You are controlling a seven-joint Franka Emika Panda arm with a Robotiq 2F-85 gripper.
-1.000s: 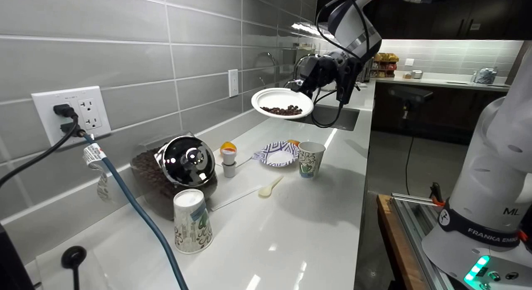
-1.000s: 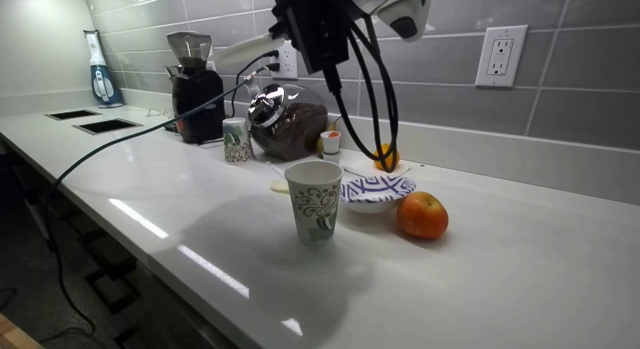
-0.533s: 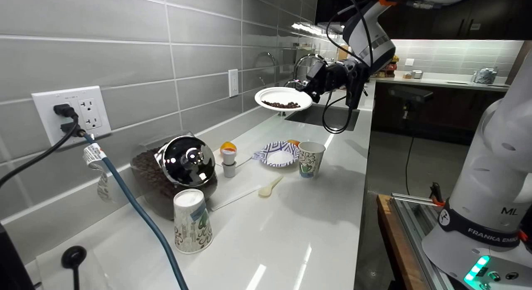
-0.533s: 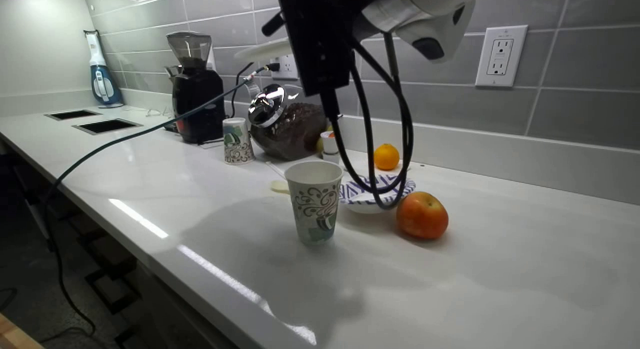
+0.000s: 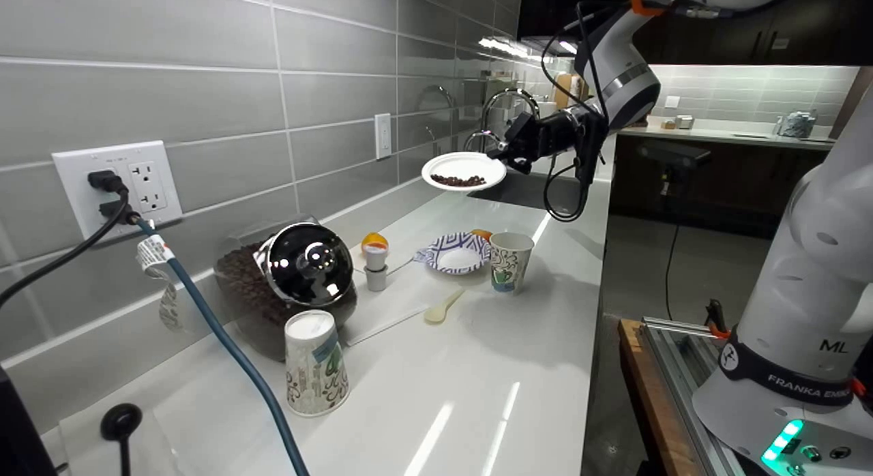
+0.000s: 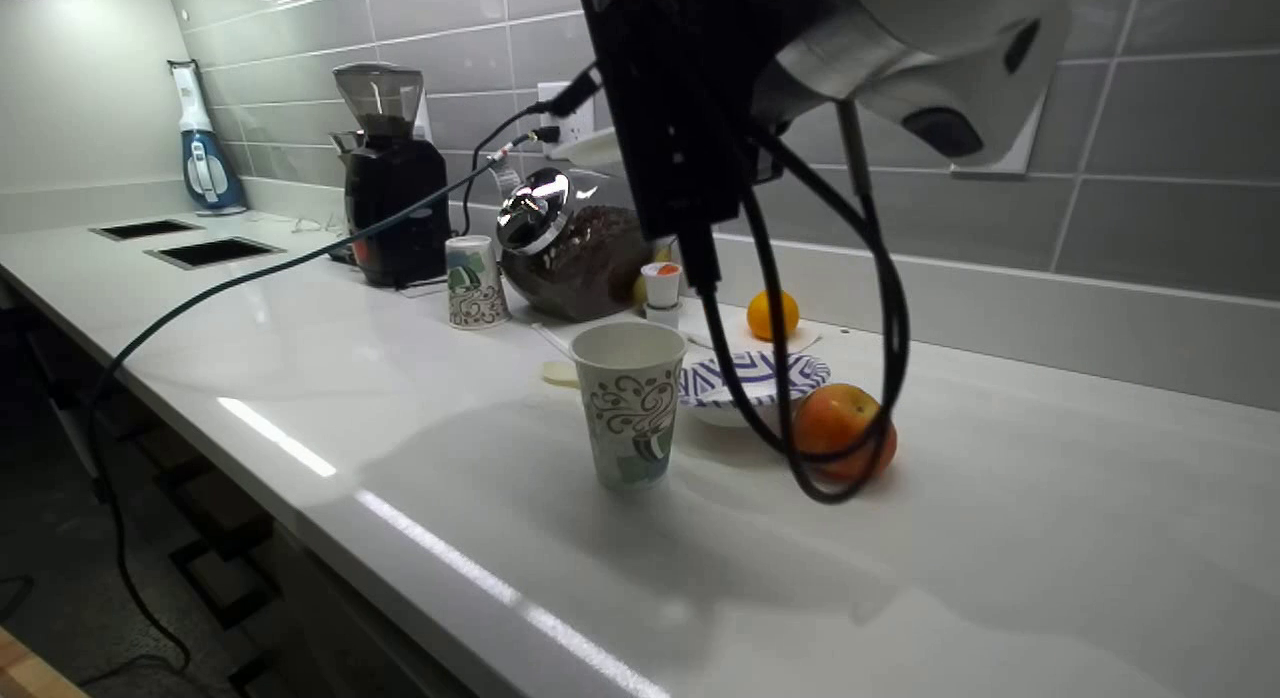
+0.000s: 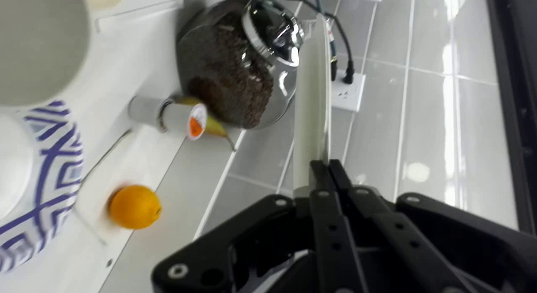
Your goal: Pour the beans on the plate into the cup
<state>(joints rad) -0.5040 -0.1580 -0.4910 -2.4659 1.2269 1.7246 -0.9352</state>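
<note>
My gripper [image 5: 498,151] is shut on the rim of the white plate [image 5: 470,164] and holds it well above the counter. The dark brown beans [image 5: 458,181] lie heaped on the plate along its side away from the gripper. In the wrist view the jaws [image 7: 328,165] pinch the plate [image 7: 311,100], seen edge-on; the beans are hidden there. The cup [image 5: 509,258], whitish paper with a scroll print, stands upright on the counter below the gripper's height. It also shows in the other outside picture [image 6: 630,408] and, mouth visible, in the wrist view [image 7: 37,45].
A blue-patterned bowl [image 5: 436,249] and an apple [image 6: 825,418] stand close to the cup. A tilted jar of beans [image 5: 239,285], an inverted paper cup [image 5: 315,367], small pods [image 5: 376,268], an orange [image 6: 762,318] and a spoon [image 5: 436,315] lie around. The arm's cable loop [image 6: 835,493] hangs low.
The arm has drawn back toward the sink with the plate still gripped. The plate levelled, then tilted slightly again, and looks smaller. The beans remain on it; the cable loop hangs lower.
</note>
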